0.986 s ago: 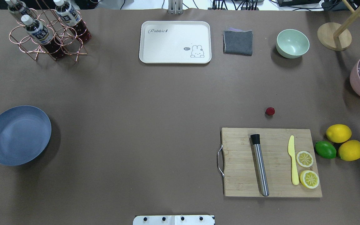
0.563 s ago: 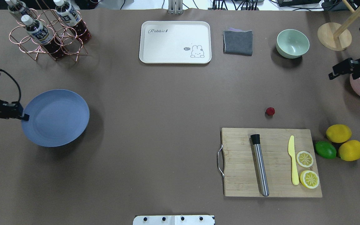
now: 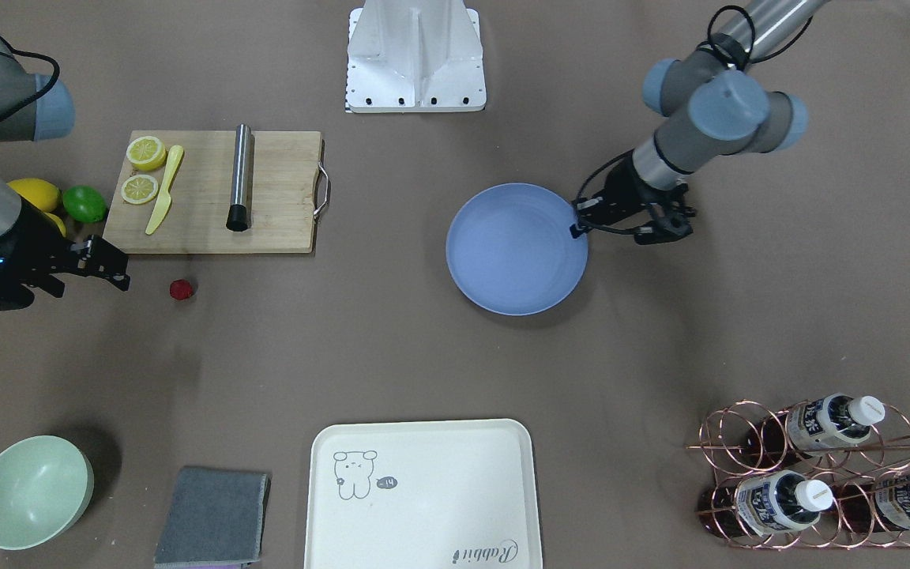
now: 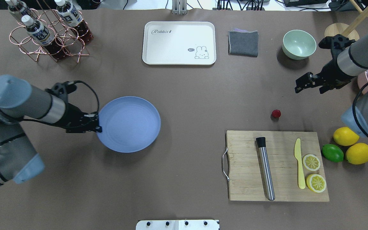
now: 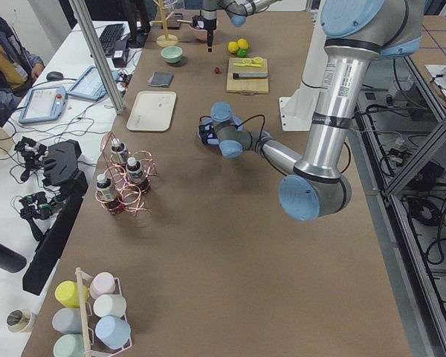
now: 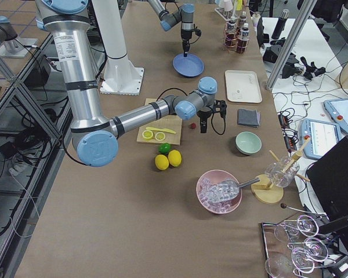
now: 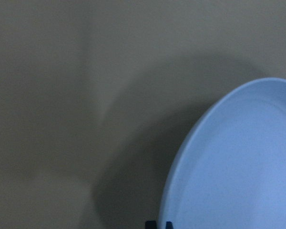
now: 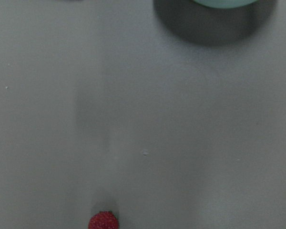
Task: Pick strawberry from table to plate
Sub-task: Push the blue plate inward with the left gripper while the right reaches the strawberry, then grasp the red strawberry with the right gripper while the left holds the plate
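The small dark-red strawberry (image 4: pixel 276 113) lies free on the matte brown tabletop (image 4: pixel 187 95). It is just beyond the far long edge of the rectangular wooden cutting board (image 4: pixel 244 150), roughly opposite the middle of that edge and not touching it.

The right pincer (image 4: pixel 300 84) hangs above the tabletop farther out from that same edge than the berry, toward the board's right-hand end. Its jaws stand apart and grip nothing. The right wrist view looks down on bare tabletop with the berry at its bottom edge.

The round light-blue plate (image 4: pixel 129 124) is well apart from the board, off its handle end on the robot's left. The left pincer (image 4: pixel 98 125) is clamped tight on the plate's rim, on the side farthest from the board. In the left wrist view two dark fingertips (image 7: pixel 150 224) sit close together at that rim.

On the board lie a steel cylinder (image 4: pixel 266 172) with a black end, a pale-yellow knife (image 4: pixel 300 166) and two lemon slices (image 4: pixel 311 162). A green lime (image 4: pixel 333 153) sits just beside the board's right end, with two whole yellow lemons (image 4: pixel 346 136) next to it. Well beyond the board's far edge are a cream rectangular tray (image 4: pixel 171 44), a folded grey cloth (image 4: pixel 243 43) and a pale-green bowl (image 4: pixel 299 44).
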